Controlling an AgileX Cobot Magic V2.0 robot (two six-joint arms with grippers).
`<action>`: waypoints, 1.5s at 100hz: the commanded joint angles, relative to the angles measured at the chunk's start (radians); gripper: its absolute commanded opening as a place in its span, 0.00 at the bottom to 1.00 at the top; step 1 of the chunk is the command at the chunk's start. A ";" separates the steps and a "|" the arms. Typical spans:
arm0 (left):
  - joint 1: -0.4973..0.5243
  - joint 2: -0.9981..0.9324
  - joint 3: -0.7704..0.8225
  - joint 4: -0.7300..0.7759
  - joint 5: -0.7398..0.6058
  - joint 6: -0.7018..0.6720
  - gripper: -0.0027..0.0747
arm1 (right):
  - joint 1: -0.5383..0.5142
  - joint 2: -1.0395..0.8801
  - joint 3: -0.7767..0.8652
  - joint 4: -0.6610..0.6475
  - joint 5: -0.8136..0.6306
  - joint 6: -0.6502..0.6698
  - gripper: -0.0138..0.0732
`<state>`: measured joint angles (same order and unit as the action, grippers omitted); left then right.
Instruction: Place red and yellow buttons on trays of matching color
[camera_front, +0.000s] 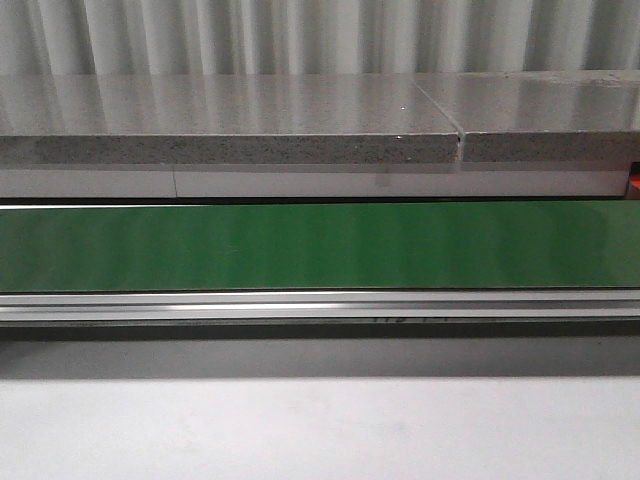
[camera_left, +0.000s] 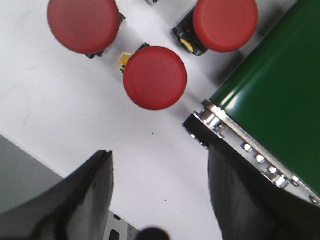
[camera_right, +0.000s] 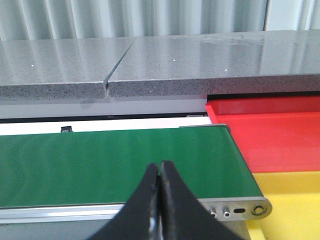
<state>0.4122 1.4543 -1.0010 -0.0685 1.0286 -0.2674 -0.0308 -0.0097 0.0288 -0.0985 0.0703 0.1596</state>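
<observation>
A: Buttons first: 3 red ones sit on the white worktop (camera_left: 60, 115) under the left arm, none on the belt yet. Nearest is the middle red button (camera_left: 155, 77), just ahead of the left tool (camera_left: 159, 192), whose fingers stand apart with nothing between them.

B: And the other 2?

A: Beyond it, the left red button (camera_left: 83, 23) and the right red button (camera_left: 225, 24), the second close to the end of the green conveyor belt (camera_left: 277, 85). No yellow button shows in any view.

B: So which arm goes?

A: Judging by position, the left. The middle button lies straight ahead of the gap between its fingers, roughly centred, cap facing the camera. Being round, it has no long axis to line up with. The arm likely only needs to advance and descend.

B: The right arm?

A: The right tool (camera_right: 160, 200) has its fingers pressed together, empty, hovering over the near edge of the belt. Past the belt's end lie the yellow tray (camera_right: 295, 200) and, farther back, the red tray (camera_right: 280, 135). Farthest is the grey stone ledge (camera_right: 165, 65).

B: The front view?

A: Only belt, ledge and worktop; neither arm appears.
</observation>
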 joint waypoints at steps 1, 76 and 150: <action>0.002 0.006 -0.039 -0.015 -0.024 0.002 0.56 | -0.008 -0.020 -0.019 -0.009 -0.084 0.000 0.08; 0.013 0.154 -0.105 -0.015 -0.059 -0.029 0.56 | -0.008 -0.020 -0.019 -0.009 -0.084 0.000 0.08; 0.013 0.196 -0.105 -0.015 -0.123 -0.034 0.36 | -0.008 -0.020 -0.019 -0.009 -0.084 0.000 0.08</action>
<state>0.4231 1.6847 -1.0795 -0.0708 0.9208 -0.2925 -0.0308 -0.0097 0.0288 -0.0985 0.0703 0.1596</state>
